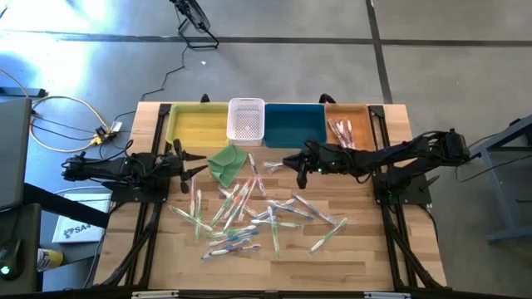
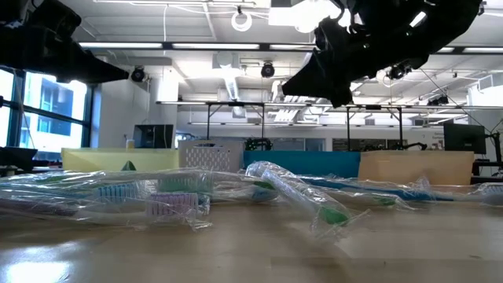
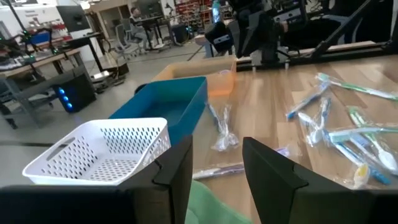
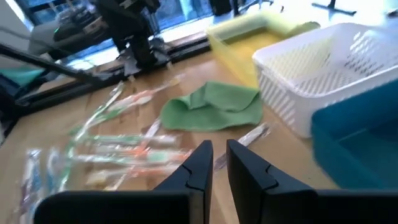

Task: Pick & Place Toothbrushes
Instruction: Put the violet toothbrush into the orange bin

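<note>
Between picks, the empty right pincer, nearly closed, must widen over a toothbrush just below.

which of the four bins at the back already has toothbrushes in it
The orange bin at the right end of the row: a few wrapped toothbrushes lie in it. The yellow bin, white basket and blue bin look empty.

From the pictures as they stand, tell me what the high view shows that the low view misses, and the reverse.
Only the high view: the orange bin already holding toothbrushes and the green cloth. Only the low view: the room's ceiling lights and desks. Both: the wrapped toothbrushes, white basket, and blue bin.
</note>
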Controlling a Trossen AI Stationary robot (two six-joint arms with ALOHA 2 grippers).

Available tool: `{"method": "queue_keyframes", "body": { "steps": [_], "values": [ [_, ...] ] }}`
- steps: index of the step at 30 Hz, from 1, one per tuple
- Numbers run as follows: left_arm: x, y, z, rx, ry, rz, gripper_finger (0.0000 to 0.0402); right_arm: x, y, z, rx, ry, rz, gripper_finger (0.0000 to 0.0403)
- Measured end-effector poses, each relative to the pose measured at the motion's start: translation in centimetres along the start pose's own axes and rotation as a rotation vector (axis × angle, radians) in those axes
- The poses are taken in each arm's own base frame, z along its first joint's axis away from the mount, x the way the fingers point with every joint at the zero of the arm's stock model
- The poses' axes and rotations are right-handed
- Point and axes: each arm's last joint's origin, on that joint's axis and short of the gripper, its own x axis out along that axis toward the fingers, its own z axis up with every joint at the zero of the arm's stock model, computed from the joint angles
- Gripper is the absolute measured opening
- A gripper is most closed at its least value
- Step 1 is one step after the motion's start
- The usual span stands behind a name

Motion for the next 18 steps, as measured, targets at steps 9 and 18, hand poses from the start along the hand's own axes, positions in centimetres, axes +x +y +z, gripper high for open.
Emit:
{"method": "queue_keyframes", "body": {
  "steps": [9, 18],
  "values": [
    [0.0, -0.1, -0.4, 0.015, 0.035, -0.009, 0.0136, 0.0, 0.0, 0.1, -0.024, -0.014, -0.022, 0.0037],
    [0.0, -0.1, -0.4, 0.015, 0.034, -0.01, 0.0136, 0.5, 0.5, 2.2, -0.084, 0.24, -0.174, 0.0003]
  ]
}}
